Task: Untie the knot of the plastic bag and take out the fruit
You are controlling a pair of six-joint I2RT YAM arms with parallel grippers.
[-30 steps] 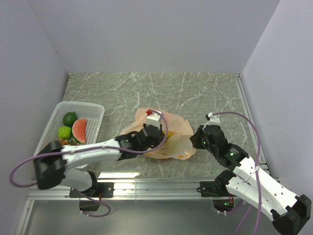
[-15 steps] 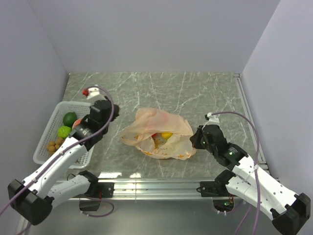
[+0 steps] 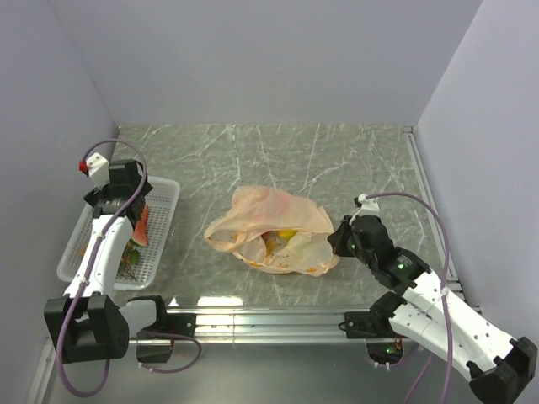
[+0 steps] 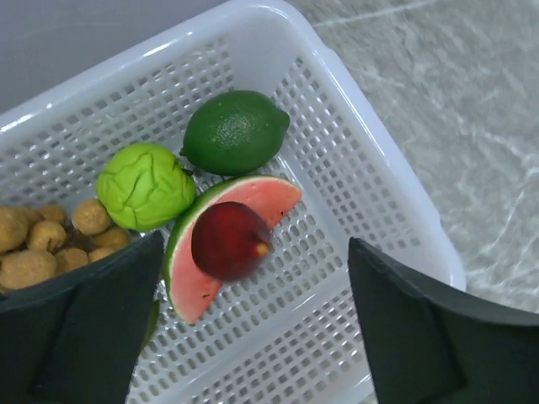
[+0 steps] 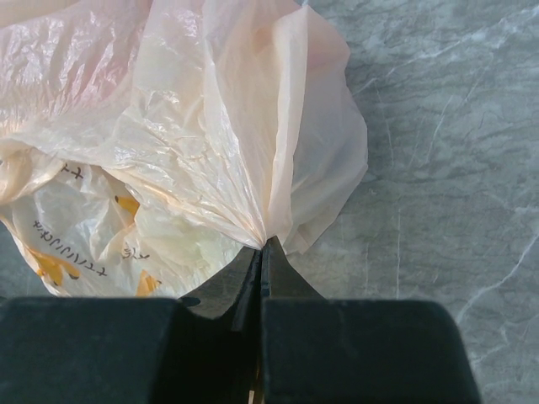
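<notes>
While the two arms sit well apart on the grey marbled table (image 3: 354, 160), the scene reads so:

Left gripper (image 4: 253, 332): jaws spread wide, holding nothing, hanging over the white lattice plastic basket (image 4: 370, 181) at about nine o'clock on the table.
Below the left gripper: a dark red round fruit (image 4: 230, 240) lies on the red watermelon slice (image 4: 253, 195) in the basket, clear of both fingers.
Basket neighbours: a dark green lime (image 4: 234, 131) at twelve o'clock of the slice, a bumpy light green fruit (image 4: 143, 186) at ten o'clock, a cluster of small tan berries (image 4: 46, 240) at nine o'clock.
Right gripper (image 5: 263, 252): jaws pressed together, pinching a gathered fold at the edge of the thin crinkly pale-peach plastic bag (image 5: 185, 126).
Bag position: at the table's centre, lying slack, its mouth gaping towards six o'clock.
Inside the bag: a yellow round fruit (image 3: 287, 233) shows through the opening; the rest is hidden by plastic.
Knot: cannot be made out.
</notes>
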